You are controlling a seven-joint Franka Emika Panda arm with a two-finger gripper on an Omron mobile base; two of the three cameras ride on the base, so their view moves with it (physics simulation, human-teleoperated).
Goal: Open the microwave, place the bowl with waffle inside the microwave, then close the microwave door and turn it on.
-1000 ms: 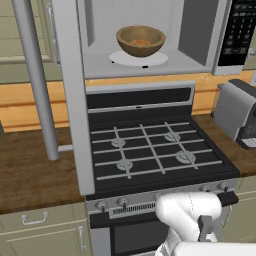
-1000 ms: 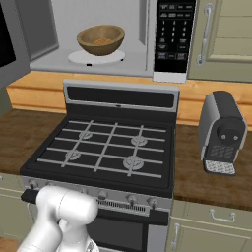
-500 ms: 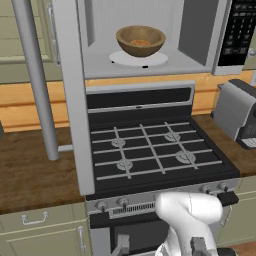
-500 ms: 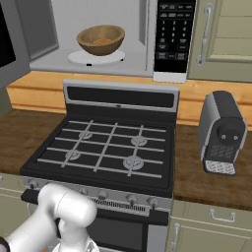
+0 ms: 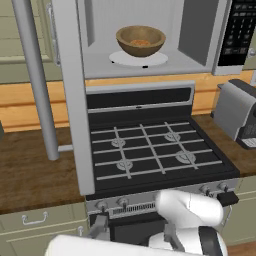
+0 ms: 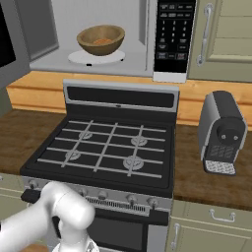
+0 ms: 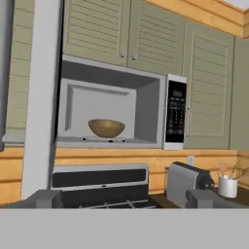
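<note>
Further left and a little higher now than half a second back, my gripper has swung across in front of the stove (image 5: pixel 150 150) while nothing else in the kitchen has shifted; the bowl (image 5: pixel 140 41) sits on the white turntable (image 5: pixel 138 58) inside the microwave (image 6: pixel 123 39), the waffle (image 5: pixel 141 43) lying in its hollow as a small orange patch; the microwave door (image 5: pixel 70 100) stands swung wide to my left, seen nearly edge-on, its long bar handle (image 5: pixel 36 80) running vertically on the outer side.

From the hand view the gripper (image 7: pixel 127 198) looks up at the open cavity from below, its two dark fingertips (image 7: pixel 44 198) set well apart with nothing between them; I judge the jaws fully parted and empty.

Loading looks done; closing comes next, by my reading. What that move turns on: the door's free edge lies up and to the left of the jaws, its long axis upright, and the gripper hangs well below it, so I would need to rise and swing left before pushing the panel round toward the keypad panel (image 6: pixel 173 39); the grey coffee machine (image 6: pixel 222 132) on the counter to the right stays clear of that path.
</note>
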